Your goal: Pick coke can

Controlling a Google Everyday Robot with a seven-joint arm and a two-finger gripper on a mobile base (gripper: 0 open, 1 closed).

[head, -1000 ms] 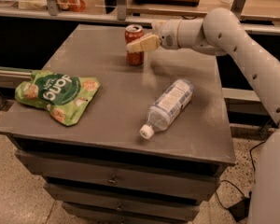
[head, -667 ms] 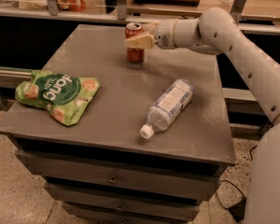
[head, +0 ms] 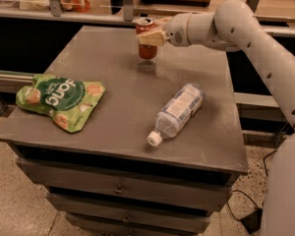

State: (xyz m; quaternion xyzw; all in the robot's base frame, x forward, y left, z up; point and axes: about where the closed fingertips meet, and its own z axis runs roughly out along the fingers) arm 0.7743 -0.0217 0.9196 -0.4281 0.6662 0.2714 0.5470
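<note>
The coke can (head: 147,51), red with a silver top, is at the far middle of the grey table (head: 118,132). My gripper (head: 148,36) reaches in from the right and is shut on the can's upper half. A tan finger (head: 151,38) crosses the can's front. The can stands upright and hangs slightly above the tabletop, with its dim reflection just below it.
A clear plastic bottle (head: 179,112) lies on its side right of centre, with its white cap toward the front edge. A green snack bag (head: 59,100) lies flat at the left. Counters with shelving stand behind the table. Drawers are below the tabletop.
The gripper has closed in on the can. The can has risen a little off the table and shifted slightly to the right.
</note>
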